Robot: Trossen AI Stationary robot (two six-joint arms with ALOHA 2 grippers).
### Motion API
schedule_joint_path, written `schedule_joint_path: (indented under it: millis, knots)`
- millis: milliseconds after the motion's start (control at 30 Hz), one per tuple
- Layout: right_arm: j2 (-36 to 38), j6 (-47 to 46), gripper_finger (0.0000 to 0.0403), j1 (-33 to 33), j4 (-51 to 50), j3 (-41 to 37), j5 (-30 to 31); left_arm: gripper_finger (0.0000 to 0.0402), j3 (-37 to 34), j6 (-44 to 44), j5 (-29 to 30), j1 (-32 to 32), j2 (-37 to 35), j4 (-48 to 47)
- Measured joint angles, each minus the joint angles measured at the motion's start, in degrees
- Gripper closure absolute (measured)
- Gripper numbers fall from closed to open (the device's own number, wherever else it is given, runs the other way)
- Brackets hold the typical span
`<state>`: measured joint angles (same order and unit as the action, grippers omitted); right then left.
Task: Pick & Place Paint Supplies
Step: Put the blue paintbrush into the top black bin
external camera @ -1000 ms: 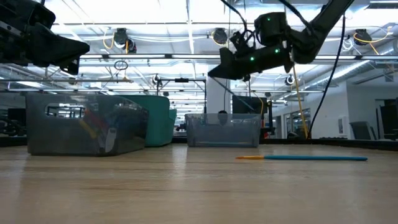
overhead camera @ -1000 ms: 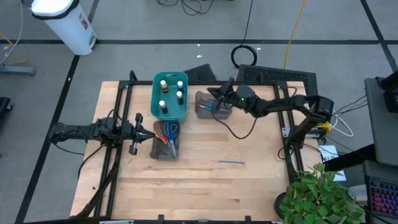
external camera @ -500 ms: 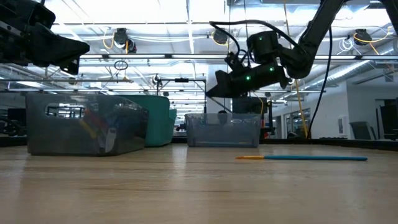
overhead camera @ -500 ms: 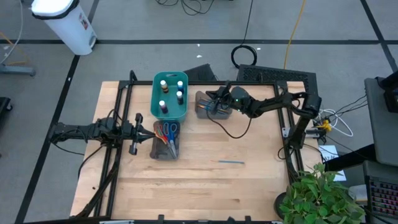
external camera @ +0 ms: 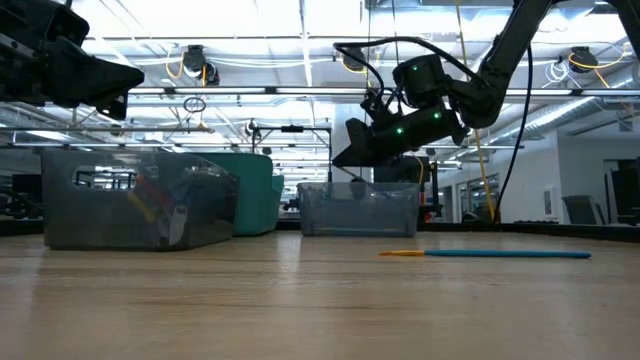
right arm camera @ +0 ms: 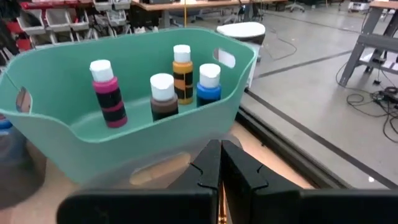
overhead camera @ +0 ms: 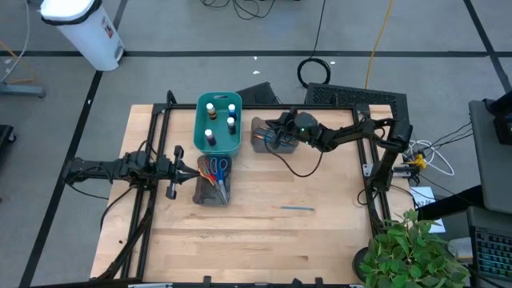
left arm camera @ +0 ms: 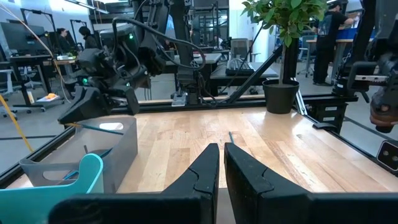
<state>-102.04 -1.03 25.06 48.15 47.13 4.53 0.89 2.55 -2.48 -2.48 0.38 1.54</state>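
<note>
The right gripper (overhead camera: 278, 128) is positioned above the small grey bin (overhead camera: 272, 136) at the far centre of the table (overhead camera: 320, 240), just beside the teal bin (overhead camera: 218, 122). Its fingers (right arm camera: 211, 165) are pressed together; a thin orange line shows between their tips in the right wrist view, but whether this is a held brush cannot be determined.

The left gripper (overhead camera: 182, 166) waits at the left edge of the table, just beside the larger grey bin (overhead camera: 212, 182). Its fingers (left arm camera: 208, 165) are closed, with only a narrow slit between them, and hold nothing.

Contents by location:
- Teal bin: four white-capped paint bottles standing upright, namely a pink one (right arm camera: 107, 92), a brown one (right arm camera: 163, 96), an orange one (right arm camera: 182, 73) and a blue one (right arm camera: 208, 84).
- Larger grey bin: scissors (overhead camera: 214, 170) with blue and red handles.
- Small grey bin: thin brushes (overhead camera: 268, 138), partly hidden by the right gripper.
- Open table: one blue brush with an orange end (external camera: 490, 254), lying flat, well apart from all bins, toward the right side
</note>
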Motion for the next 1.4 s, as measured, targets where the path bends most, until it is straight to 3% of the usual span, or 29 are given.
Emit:
schedule_joint_path:
  millis: [267,1100,1400]
  knots:
    - [0.0,-3.8,0.0403,0.0,-1.8,0.0,0.1,0.0369,0.0,0.0,0.0,0.0,0.0,0.0]
    - [0.0,-3.9,0.0400,0.0,-1.7,0.0,0.1,0.0369,0.0,0.0,0.0,0.0,0.0,0.0]
    - [0.0,-3.9,0.0375,0.0,-1.7,0.0,0.1,0.0369,0.0,0.0,0.0,0.0,0.0,0.0]
